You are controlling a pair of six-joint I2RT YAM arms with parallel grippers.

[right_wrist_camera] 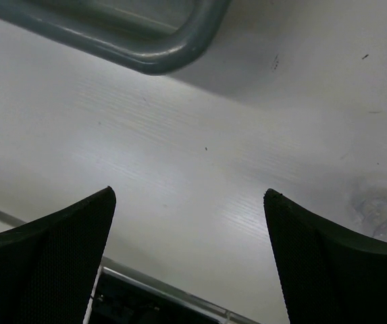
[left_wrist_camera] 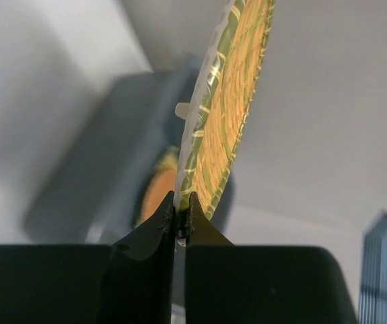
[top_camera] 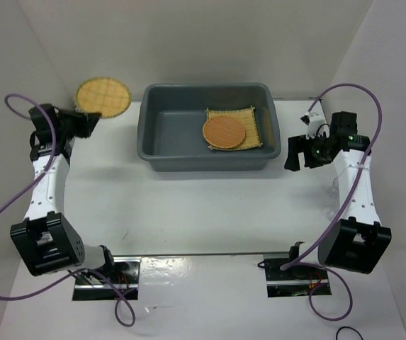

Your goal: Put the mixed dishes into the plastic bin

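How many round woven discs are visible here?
2: one disc on the square mat inside the bin; one disc pinched by the left hand, left of the bin.

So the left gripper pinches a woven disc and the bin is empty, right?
Not empty: the top view shows the bin holding a square mat with an orange disc on it. The left gripper does pinch a woven disc.
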